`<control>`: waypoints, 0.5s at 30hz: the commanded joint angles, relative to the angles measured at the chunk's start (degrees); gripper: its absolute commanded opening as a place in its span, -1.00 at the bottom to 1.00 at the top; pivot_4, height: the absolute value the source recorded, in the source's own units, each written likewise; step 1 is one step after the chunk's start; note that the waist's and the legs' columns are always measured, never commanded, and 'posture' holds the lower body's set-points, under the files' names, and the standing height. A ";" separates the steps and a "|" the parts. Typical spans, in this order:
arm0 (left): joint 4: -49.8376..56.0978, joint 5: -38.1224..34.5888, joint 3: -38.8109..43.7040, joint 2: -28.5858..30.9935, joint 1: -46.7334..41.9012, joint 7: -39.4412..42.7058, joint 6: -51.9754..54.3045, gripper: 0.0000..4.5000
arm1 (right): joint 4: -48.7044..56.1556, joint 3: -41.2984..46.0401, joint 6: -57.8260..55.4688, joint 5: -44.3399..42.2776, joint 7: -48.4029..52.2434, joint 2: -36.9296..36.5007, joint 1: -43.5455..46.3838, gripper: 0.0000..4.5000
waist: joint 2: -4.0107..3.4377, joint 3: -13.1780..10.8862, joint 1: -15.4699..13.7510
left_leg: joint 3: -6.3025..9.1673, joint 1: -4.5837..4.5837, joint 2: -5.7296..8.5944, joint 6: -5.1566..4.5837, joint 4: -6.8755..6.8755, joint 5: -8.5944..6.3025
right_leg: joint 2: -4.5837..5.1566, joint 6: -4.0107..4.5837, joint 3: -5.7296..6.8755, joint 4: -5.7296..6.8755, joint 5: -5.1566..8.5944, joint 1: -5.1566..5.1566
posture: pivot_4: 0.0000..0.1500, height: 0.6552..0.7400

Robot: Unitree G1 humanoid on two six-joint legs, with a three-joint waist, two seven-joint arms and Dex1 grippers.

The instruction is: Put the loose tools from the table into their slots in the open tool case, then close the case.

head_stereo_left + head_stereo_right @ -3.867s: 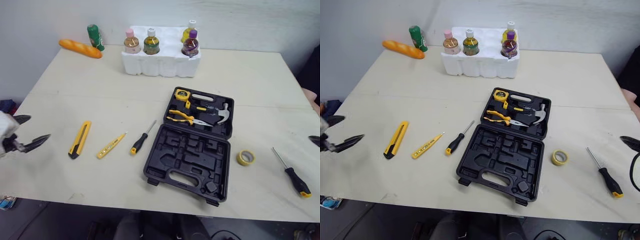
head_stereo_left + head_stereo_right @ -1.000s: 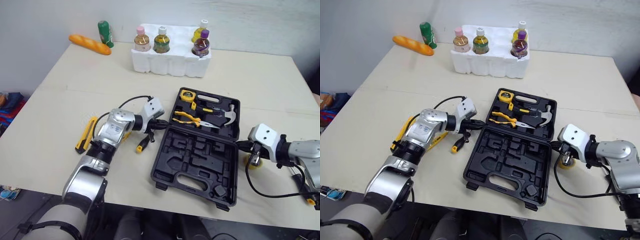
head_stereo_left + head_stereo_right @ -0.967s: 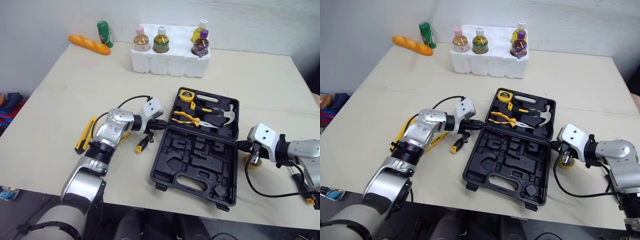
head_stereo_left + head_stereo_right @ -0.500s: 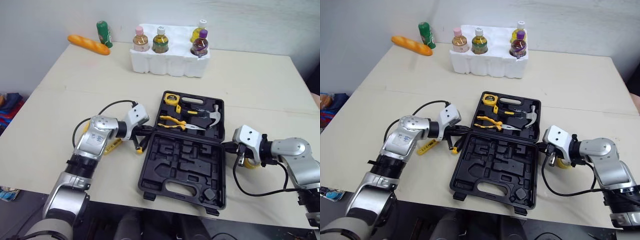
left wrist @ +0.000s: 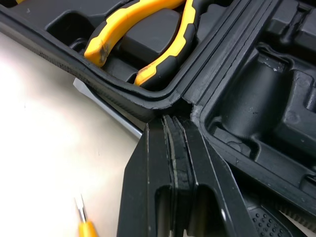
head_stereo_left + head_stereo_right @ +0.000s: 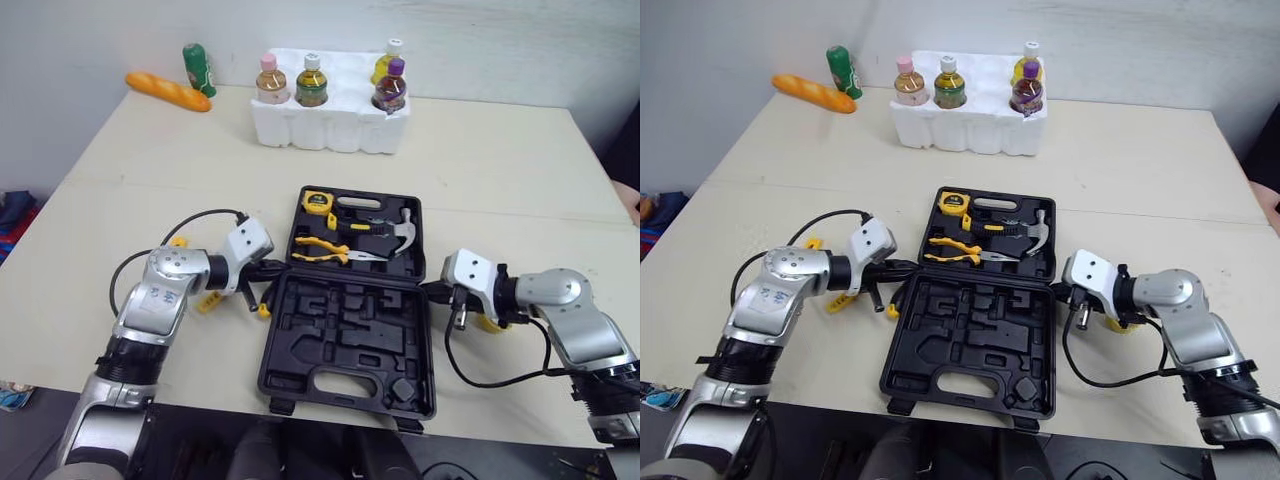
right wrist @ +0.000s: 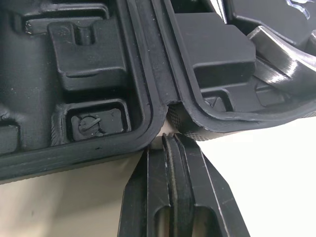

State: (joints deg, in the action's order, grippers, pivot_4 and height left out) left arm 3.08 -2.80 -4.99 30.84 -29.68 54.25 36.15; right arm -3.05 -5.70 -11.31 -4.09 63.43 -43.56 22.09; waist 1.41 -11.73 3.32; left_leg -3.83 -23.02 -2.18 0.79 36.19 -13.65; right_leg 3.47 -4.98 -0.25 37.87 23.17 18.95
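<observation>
Since both sets of jaws are pressed fully together and grip nothing, each serves just now as a blunt point. The left jaws' tips touch the tool case (image 6: pixel 345 330) at the notch where its two halves hinge. The right jaws' tips touch the same seam on the opposite side, so the case lies flat and open on the counter (image 6: pixel 500 170) between them.

The case looks like rigid moulded plastic, probably light with so few tools aboard, and I judge it would skid under a one-sided push. To close it, the free long edge of one half is the place to lift, not the hinge. The half beyond both tips holds the pliers (image 6: pixel 320 250), hammer (image 6: pixel 395 232) and tape measure (image 6: pixel 318 203); the other half shows empty recesses.

A screwdriver (image 6: pixel 260 307) lies just beside the left jaws, partly under them, with a yellow tester pen (image 6: pixel 208 300) a little further out. Both are thin, stiff and apt to roll, so they are best pinched across the handle. A yellow tape roll (image 6: pixel 490 322) sits just behind the right jaws, half hidden by that wrist.

Well beyond the case stand a foam tray of bottles (image 6: pixel 330 135), a bread loaf (image 6: pixel 168 92) and a green can (image 6: pixel 196 70), none in the way.
</observation>
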 commanded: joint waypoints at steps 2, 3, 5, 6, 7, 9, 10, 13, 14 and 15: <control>3.84 -2.93 -1.14 -0.39 1.02 0.60 -1.47 -0.99 | 4.67 -2.10 1.14 -2.12 1.37 2.44 1.89 -1.00 | 0.00 0.00 -0.03 | 0.00 0.00 0.00 0.00 0.00 0.00 | 0.00 0.00 0.00 0.00 0.00 0.00 | 1.00 1.00; 3.64 -2.82 -1.09 -0.13 1.11 0.51 -1.66 -0.99 | 4.63 -2.13 1.15 -2.13 1.52 2.46 1.93 -1.00 | 0.00 0.00 -0.04 | 0.00 0.00 0.00 0.00 0.00 0.00 | 0.00 0.00 0.00 0.00 0.00 0.00 | 1.00 1.00; 3.03 -2.75 -0.12 0.04 1.08 -0.56 -1.27 -0.99 | 3.96 -1.85 1.71 -1.87 1.51 2.26 2.23 -1.00 | 0.00 0.00 -0.03 | 0.00 0.00 0.00 0.00 0.00 0.00 | 0.00 0.00 0.00 0.00 0.00 0.00 | 1.00 1.00; 2.76 -2.81 0.24 0.12 1.02 -0.85 -1.17 -0.99 | 3.60 -1.72 2.01 -1.65 1.36 2.17 2.36 -1.00 | 0.00 0.00 -0.03 | 0.00 0.00 0.00 -0.01 0.00 0.00 | 0.00 0.00 0.00 0.00 0.00 0.00 | 1.00 1.00; 2.62 -2.87 0.67 0.41 0.92 -0.97 -1.17 -0.99 | 3.30 -1.50 2.21 -1.45 1.28 1.93 2.45 -1.00 | 0.00 0.00 -0.03 | 0.00 0.00 0.00 -0.01 0.00 0.00 | 0.00 0.00 0.00 0.00 0.00 0.00 | 1.00 1.00; 2.58 -3.29 1.29 1.08 0.86 -0.59 -1.32 -0.99 | 2.70 -1.07 2.65 -1.27 1.47 1.34 2.60 -1.00 | 0.00 0.00 -0.06 | 0.01 0.00 0.00 -0.01 -0.02 0.00 | 0.00 0.00 0.01 -0.01 0.00 0.00 | 1.00 1.00; 2.72 -3.63 1.61 1.36 0.94 -0.31 -1.51 -0.99 | 2.44 -0.74 2.80 -1.39 1.72 0.98 2.61 -1.00 | 0.00 0.00 -0.12 | 0.00 -0.02 0.00 -0.01 -0.03 -0.01 | 0.01 0.00 0.00 -0.01 0.00 0.02 | 1.00 1.00; 3.82 -5.94 2.63 3.09 1.46 2.20 -1.93 -0.99 | 1.46 1.80 3.21 -1.40 0.93 -0.71 2.26 -1.00 | 0.01 0.00 -0.30 | 0.00 -0.08 0.03 -0.04 -0.03 -0.02 | 0.04 0.00 0.01 -0.05 0.00 0.07 | 1.00 1.00; 4.57 -6.96 3.26 4.60 1.51 3.88 -2.19 -0.99 | 1.12 3.61 3.28 -2.07 1.44 -2.33 1.57 -1.00 | 0.01 -0.01 -0.35 | -0.02 -0.17 0.04 -0.04 -0.02 -0.02 | 0.05 0.00 0.00 -0.04 0.00 0.17 | 1.00 1.00; 4.61 -7.55 4.35 6.41 1.21 4.92 -2.76 -0.99 | 0.59 5.91 3.73 -2.91 2.12 -4.37 0.64 -1.00 | 0.01 -0.01 -0.45 | -0.04 -0.29 0.04 -0.04 -0.01 -0.02 | 0.06 0.00 -0.01 0.00 0.00 0.33 | 1.00 1.00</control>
State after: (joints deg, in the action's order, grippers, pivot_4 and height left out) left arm 4.34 -7.57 -2.81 35.23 -28.18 56.43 35.14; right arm -3.07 -5.17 -9.36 -4.71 65.11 -45.06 22.78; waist 1.42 -11.74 2.88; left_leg -3.89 -23.35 -2.12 0.75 36.17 -13.67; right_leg 3.56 -4.98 -0.28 37.90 23.17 19.35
